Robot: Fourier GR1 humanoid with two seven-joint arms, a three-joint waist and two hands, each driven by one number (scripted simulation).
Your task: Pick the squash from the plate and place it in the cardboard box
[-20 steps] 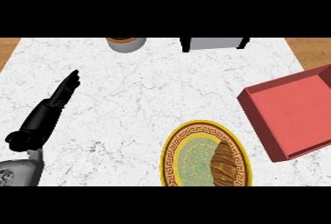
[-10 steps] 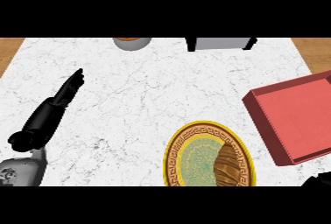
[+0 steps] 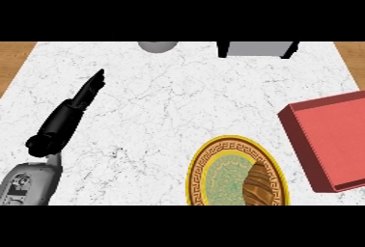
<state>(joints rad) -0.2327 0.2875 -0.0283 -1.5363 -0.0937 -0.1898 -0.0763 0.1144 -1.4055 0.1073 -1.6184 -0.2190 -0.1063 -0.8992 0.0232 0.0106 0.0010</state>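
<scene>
A brown, ridged squash (image 3: 257, 185) lies on the right half of a gold-rimmed plate (image 3: 202, 166) with a green centre, at the lower middle of the head view. The box (image 3: 335, 140) shows as a red open tray at the right edge, just right of the plate. My left hand (image 3: 80, 99) rests at the left, fingers straight and pointing up the counter, holding nothing, well away from the plate. My right hand does not show.
A white marble counter (image 3: 178, 96) fills the view, with wooden floor at both upper corners. A grey round object (image 3: 158, 46) and a grey and black appliance (image 3: 258, 48) stand along the far edge.
The view has shifted slightly, so the plate, box and far objects sit a little further right and lower. The left hand keeps its pose. A dark shape seen at the lower right half a second ago is gone.
</scene>
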